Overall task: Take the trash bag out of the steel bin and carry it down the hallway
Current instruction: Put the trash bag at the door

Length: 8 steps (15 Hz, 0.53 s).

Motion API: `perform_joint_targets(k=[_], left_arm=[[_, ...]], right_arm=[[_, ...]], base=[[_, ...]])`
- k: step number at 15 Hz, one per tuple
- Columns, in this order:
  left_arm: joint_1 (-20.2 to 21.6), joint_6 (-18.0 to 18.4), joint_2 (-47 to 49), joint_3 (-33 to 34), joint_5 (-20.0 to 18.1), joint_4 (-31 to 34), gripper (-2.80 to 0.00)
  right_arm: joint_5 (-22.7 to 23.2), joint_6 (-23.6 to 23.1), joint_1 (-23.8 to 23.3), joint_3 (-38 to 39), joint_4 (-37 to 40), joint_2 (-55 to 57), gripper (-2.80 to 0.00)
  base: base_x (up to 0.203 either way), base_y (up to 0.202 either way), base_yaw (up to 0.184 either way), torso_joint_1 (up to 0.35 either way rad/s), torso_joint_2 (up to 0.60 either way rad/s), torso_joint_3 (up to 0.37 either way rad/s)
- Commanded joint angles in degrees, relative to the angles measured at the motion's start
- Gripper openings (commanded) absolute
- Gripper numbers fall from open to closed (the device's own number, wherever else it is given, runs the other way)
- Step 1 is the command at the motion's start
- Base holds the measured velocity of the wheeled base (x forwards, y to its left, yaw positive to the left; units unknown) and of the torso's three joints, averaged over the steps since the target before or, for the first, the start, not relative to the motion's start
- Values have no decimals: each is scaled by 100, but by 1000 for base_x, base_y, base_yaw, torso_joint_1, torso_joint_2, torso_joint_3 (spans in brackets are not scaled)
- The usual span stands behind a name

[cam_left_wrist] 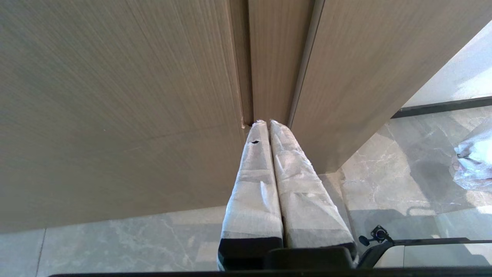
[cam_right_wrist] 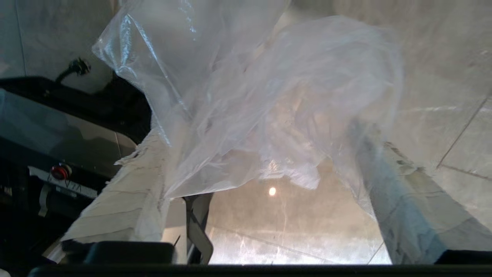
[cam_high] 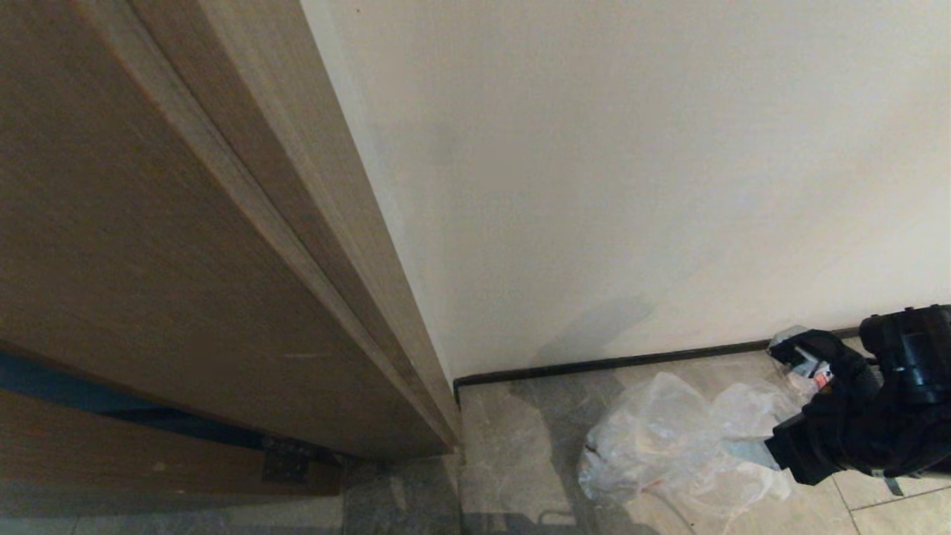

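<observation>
Your right end effector (cam_right_wrist: 265,154) stands wide open, the thin clear crinkled trash bag (cam_high: 669,438) draped between its fingers, seemingly unheld; no legible writing; left end effector (cam_left_wrist: 269,127) closed.

Door: brown wood-grain door (cam_high: 148,245) fills the head view's left side, its edge running down to the floor.
Hinge: dark metal hinge (cam_high: 286,459) low at the door's foot.
Wall: plain white wall (cam_high: 631,171) to the right of the door.
Skirting: black skirting (cam_high: 609,364) along the wall's foot, meeting the door frame.
</observation>
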Motion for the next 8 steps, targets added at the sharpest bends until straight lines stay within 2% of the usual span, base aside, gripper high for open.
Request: perform_joint_targets(k=[1, 8], left_arm=[[0, -1, 0, 0, 4, 1, -280], [0, -1, 0, 0, 4, 1, -280]], right_arm=[[1, -33, -8, -91, -49, -162, 0], [14, -41, 309, -330, -47, -227, 0]], base=[[0, 0, 0, 0, 0, 0], [0, 0, 0, 0, 0, 0]])
